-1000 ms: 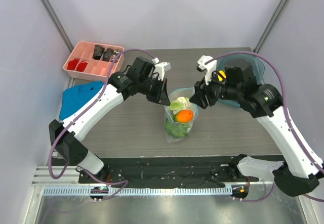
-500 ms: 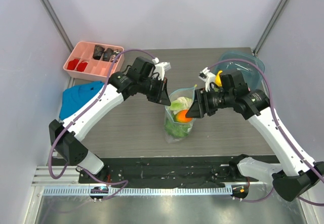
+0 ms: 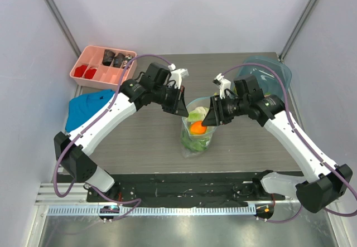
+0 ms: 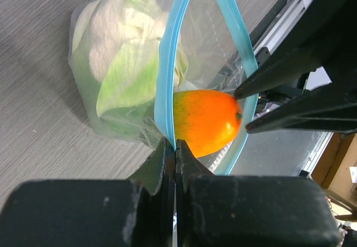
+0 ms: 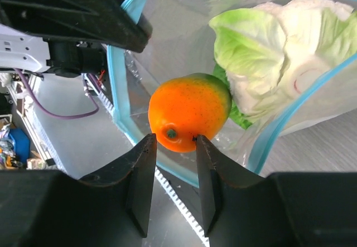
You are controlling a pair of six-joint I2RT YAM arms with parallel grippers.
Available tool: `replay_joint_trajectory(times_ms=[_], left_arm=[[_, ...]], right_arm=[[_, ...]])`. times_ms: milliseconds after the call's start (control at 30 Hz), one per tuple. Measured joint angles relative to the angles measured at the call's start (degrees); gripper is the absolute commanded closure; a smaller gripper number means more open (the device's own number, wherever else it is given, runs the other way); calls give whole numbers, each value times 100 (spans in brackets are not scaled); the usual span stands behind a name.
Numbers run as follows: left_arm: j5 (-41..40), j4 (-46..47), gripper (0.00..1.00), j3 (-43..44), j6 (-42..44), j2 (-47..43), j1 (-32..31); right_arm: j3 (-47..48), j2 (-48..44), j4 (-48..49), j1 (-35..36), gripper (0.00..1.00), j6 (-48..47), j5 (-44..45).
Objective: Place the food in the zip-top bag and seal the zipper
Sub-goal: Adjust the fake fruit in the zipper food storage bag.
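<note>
The clear zip-top bag (image 3: 198, 141) stands on the table with its mouth up. The pale green cabbage (image 3: 196, 115) (image 5: 268, 57) and a round orange fruit (image 3: 197, 127) (image 4: 206, 121) (image 5: 189, 116) lie inside it. My left gripper (image 3: 183, 112) (image 4: 175, 145) is shut on the light-blue zipper (image 4: 167, 91) at the mouth's left rim and holds it up. At the mouth's right side, my right gripper (image 3: 207, 120) (image 5: 174, 139) has its jaws apart. Their tips rest against the near end of the orange fruit, which is wider than the gap.
A pink compartment tray (image 3: 103, 66) with dark brown and red pieces sits at the back left. A blue folded cloth (image 3: 89, 106) lies below it. A teal bowl (image 3: 270, 71) stands at the back right behind the right arm.
The right arm has come down at the bag's mouth, and its jaws have narrowed a little. The left gripper and the bag have stayed put.
</note>
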Motion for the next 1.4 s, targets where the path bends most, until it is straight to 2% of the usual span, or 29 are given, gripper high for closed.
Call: replay_joint_trajectory(times_ms=[367,633,733,833,867,933,1000,1033,1067,1133,1267,1400], left_arm=[[44,0,100,0,-17,0,0],[87,2,100,0,-24,0,-48],[85,2,100,0,-24,0,-48],[83,2,100,0,-22,0,-48],[83,2,100,0,-22,0,-48],[83,4,100,0,-20,0,-48],[83,4,100,0,-15,0,-48],[83,4,100,0,-11,0,-48],[83,4,100,0,-4,0,-48],[83,2,100,0,4,0,-48],[83,2,100,0,7,0,-48],[83,4,100,0,7,0,-48]], right_arm=[[-48,527,144,118,68,-636,44],[-269,754,337,732,68,-1193,256],[-352,815,352,887,64,-1366,315],[-356,850,345,835,55,-1453,345],[-339,839,330,767,47,-1471,343],[-214,815,240,579,43,-1475,361],[59,752,146,291,34,-1508,396],[271,710,79,142,31,-1515,433],[518,658,31,-11,23,-1526,463],[1043,540,-2,-306,17,-1574,525],[1626,243,-33,-1078,12,-1762,603],[1832,470,-286,-2452,10,-2199,581]])
